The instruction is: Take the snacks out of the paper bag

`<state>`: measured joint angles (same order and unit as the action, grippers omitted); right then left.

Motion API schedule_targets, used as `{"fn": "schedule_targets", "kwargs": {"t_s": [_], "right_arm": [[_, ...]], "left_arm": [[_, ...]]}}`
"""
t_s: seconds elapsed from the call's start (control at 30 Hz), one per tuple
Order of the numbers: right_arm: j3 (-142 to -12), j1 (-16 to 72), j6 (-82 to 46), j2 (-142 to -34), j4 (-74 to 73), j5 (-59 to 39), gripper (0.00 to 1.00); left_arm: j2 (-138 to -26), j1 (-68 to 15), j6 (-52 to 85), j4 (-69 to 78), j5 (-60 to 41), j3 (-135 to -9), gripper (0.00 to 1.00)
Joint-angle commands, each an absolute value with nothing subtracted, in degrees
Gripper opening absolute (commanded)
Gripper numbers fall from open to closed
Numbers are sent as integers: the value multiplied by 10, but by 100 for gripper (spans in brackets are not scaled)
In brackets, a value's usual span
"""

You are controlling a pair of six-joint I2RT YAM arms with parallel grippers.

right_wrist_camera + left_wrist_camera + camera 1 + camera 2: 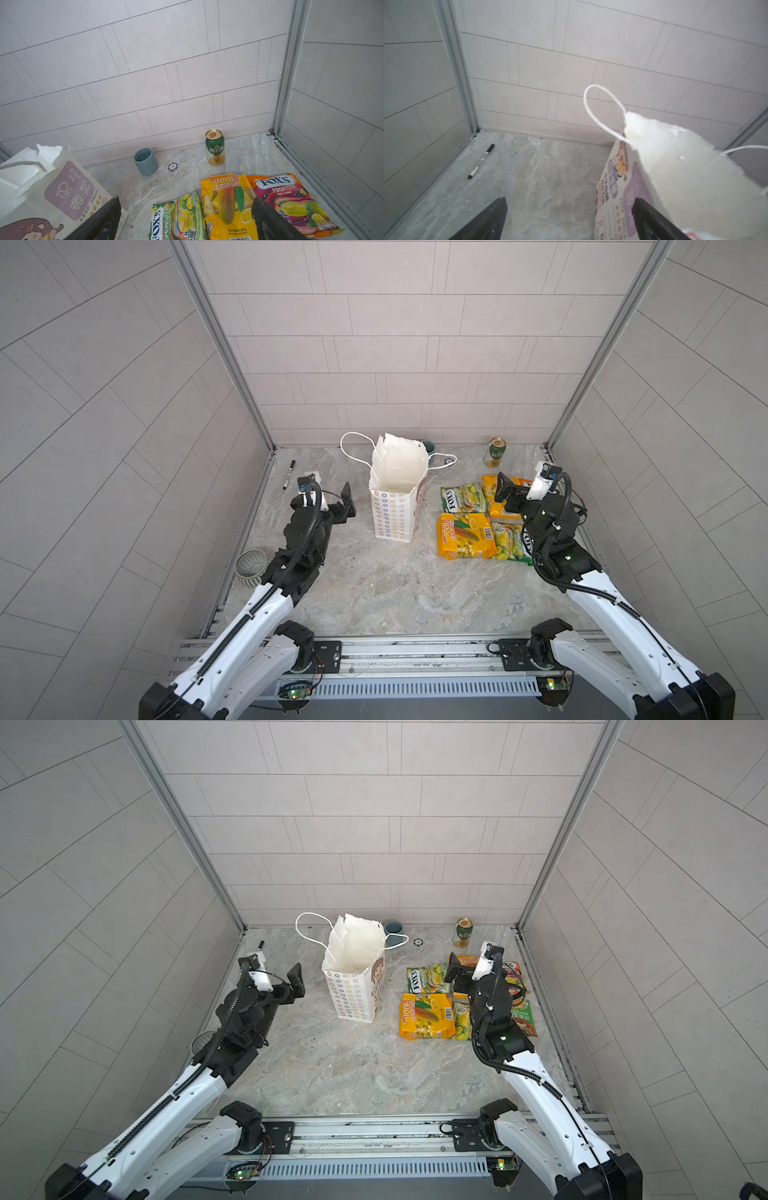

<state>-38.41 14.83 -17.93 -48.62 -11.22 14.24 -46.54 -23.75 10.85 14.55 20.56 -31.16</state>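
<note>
The tall white paper bag (395,510) with patterned sides stands upright toward 12 o'clock on the grey marbled tabletop (395,585) in both top views. Flat crinkly yellow, green and orange snack packets (465,537) lie grouped at its 3 o'clock. The left gripper (348,502) hangs at the bag's 9 o'clock, jaws spread wide, gripping nothing. The right gripper (503,491) hovers over the packets, equally wide and empty.

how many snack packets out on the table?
6, right of the paper bag. Back row: green FOX'S, yellow LOT 100, pink-orange FOX'S Fruits. Front row: yellow packet, green-yellow packet, green-red packet, partly behind the right arm. Bag may hide more.
</note>
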Motion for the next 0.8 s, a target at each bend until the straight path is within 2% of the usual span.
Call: {"fn": "schedule_targets", "kwargs": {"t_s": [0.0,0.1,0.27,0.37,0.6,0.77], "right_arm": [[-359,148,-139,-457,-197,231,99],[-290,148,-144,-429,-249,286,99],[-219,148,-113,-390,-293,343,99],[-194,148,-91,-378,-291,343,99],[-136,148,-68,-337,-297,358,99],[-125,148,-51,-341,-278,370,99]], "left_arm": [[-448,-235,59,312,328,-255,100],[-458,-235,51,383,371,-202,100],[-491,-234,16,391,437,-174,100],[-517,-232,-13,428,450,-146,100],[-546,-217,-8,451,445,-114,100],[-580,-160,33,426,397,-108,100]]}}
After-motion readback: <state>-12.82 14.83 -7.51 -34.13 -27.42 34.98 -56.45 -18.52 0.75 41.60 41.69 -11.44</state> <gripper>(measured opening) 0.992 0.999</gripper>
